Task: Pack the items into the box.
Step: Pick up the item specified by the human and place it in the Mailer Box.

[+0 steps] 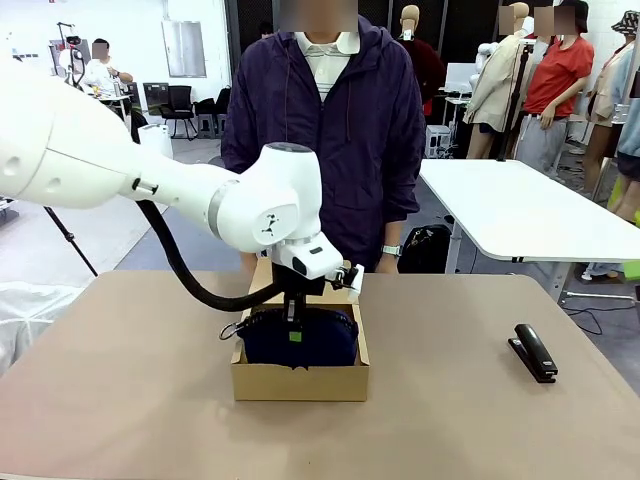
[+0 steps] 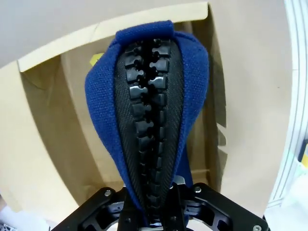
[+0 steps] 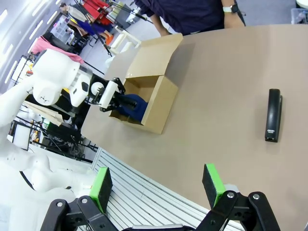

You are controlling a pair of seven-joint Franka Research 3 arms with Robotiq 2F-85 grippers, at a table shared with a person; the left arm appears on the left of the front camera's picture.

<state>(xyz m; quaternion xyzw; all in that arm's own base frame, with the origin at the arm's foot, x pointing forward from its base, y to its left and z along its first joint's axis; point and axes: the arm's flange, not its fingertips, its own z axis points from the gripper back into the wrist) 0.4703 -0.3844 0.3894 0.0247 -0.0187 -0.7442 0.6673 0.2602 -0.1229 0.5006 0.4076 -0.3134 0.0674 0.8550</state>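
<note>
The left gripper (image 1: 292,322) is clamping shut on the zip edge of the blue pouch (image 2: 147,106) and is holding it down inside the cardboard box (image 1: 300,382) at the middle of the desk (image 1: 480,420). The pouch is sitting low between the box walls, so the packing step looks to be at the release point. A sliver of yellow (image 2: 95,58) is showing on the box floor beside the pouch, probably the knife. The right gripper (image 3: 156,185) is hanging wide and empty, well apart from the box. The stapler (image 1: 533,352) is lying off to the right. Next, the left gripper needs to let go and lift straight up without dragging the pouch out.
</note>
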